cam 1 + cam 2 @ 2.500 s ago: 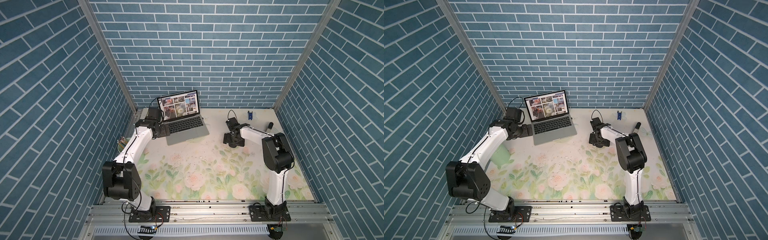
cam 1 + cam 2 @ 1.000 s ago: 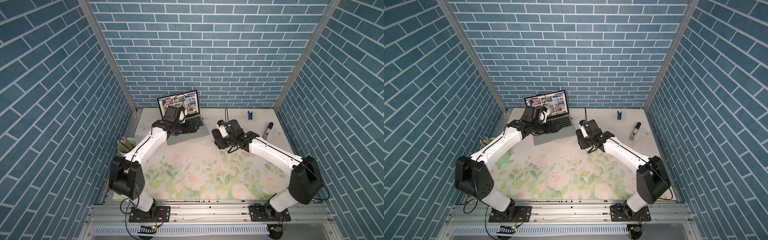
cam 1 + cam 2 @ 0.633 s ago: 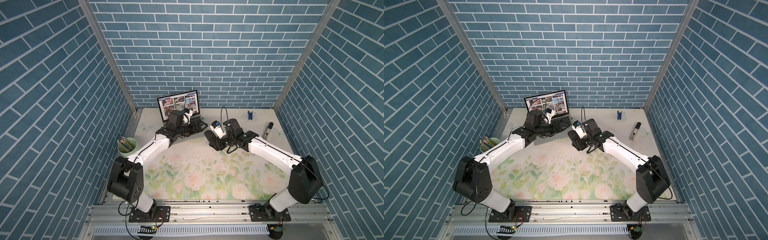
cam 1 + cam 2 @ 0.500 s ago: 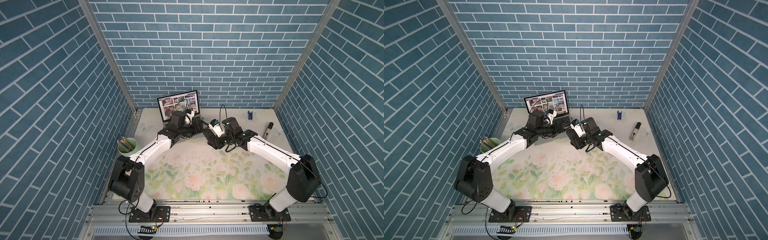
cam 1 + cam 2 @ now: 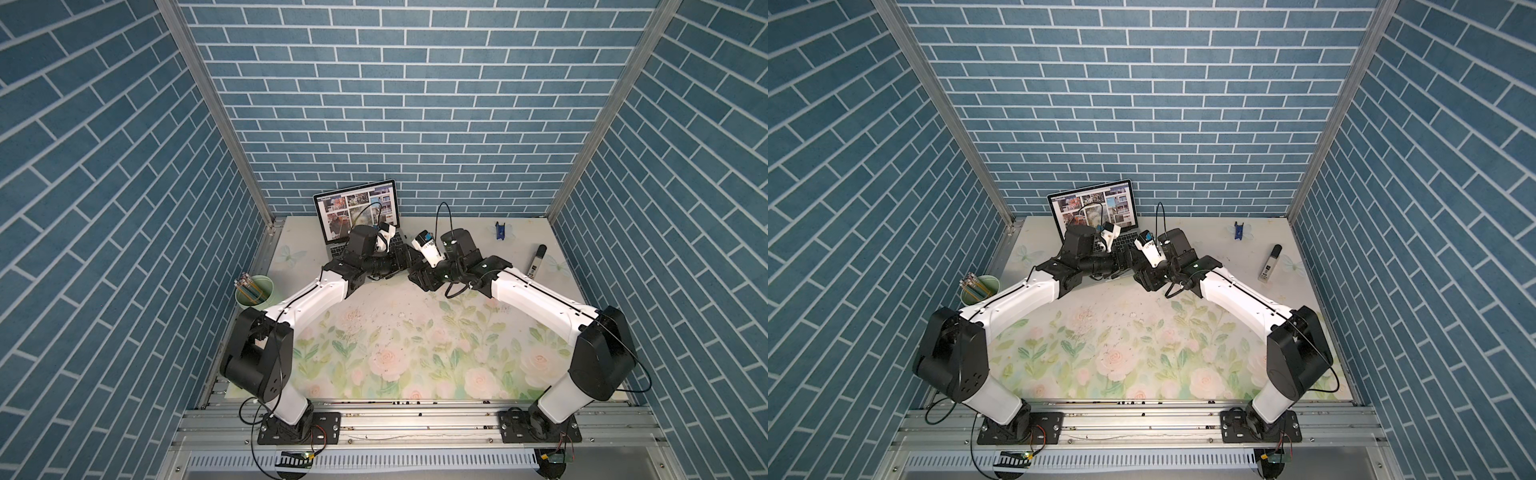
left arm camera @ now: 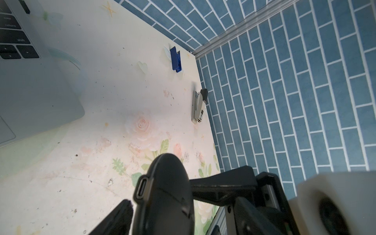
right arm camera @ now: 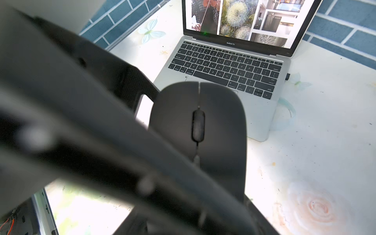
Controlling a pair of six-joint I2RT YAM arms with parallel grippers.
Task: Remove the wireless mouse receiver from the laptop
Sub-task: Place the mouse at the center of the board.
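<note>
Right wrist view shows the receiver (image 7: 287, 76) plugged into the side of the laptop (image 7: 261, 122), untouched; right end effector (image 5: 415, 275) holds the mouse (image 7: 199, 126) off the desk (image 7: 325, 142); left end effector (image 5: 402, 259) sits beside it, grip unclear, maybe to take it over.

Matt black plastic on the mouse (image 7: 219, 122), brushed silver metal on the laptop (image 7: 262, 114), smooth, slightly glossy floral table (image 7: 317, 142).
</note>
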